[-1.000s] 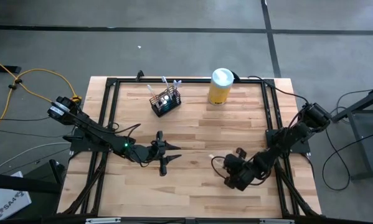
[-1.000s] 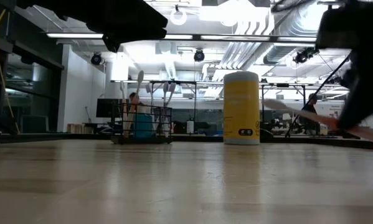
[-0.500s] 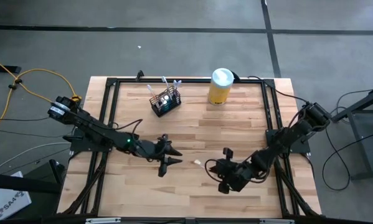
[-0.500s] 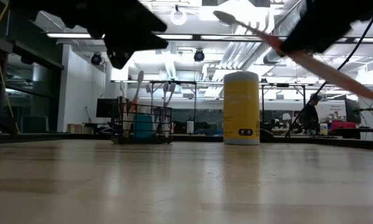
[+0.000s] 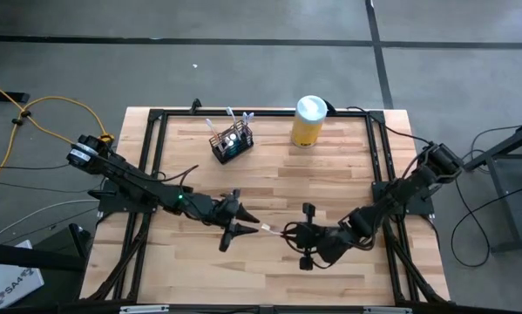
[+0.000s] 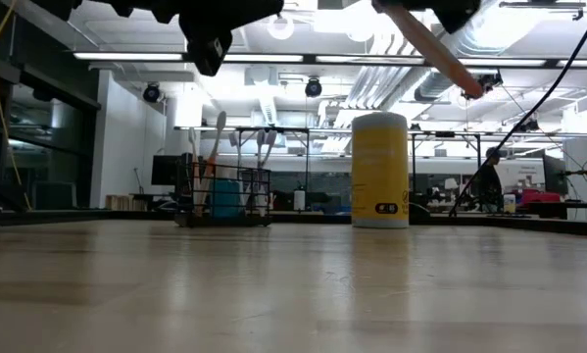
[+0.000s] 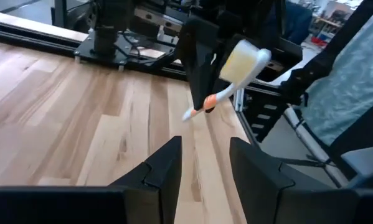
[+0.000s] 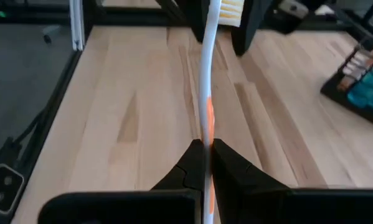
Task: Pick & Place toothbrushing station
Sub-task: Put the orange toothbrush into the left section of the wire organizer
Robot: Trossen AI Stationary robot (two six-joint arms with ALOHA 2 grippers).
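Observation:
My right gripper is shut on a white toothbrush with an orange band above the table's middle. The brush head points toward my left gripper, which is open; its fingers stand just short of the head without touching it. The toothbrushing station, a small black wire holder with several brushes standing in it, rests on the table at the far side, left of centre; it also shows in the low view. My right gripper pinches the toothbrush's handle at its orange band between its two fingers. The fingers lie across the handle. The head sticks out ahead of the fingers toward the table's left. The brush is lifted clear of the table, slanting.
A yellow canister with a white lid stands at the far edge, right of the holder; it also shows in the low view. A black frame runs round the table's edges. Bare wood lies between the arms and the far objects.
My right gripper has gone up and toward the table's left with the toothbrush, carrying the head toward my left gripper. My left gripper has gone a little toward the table's near edge, staying open.

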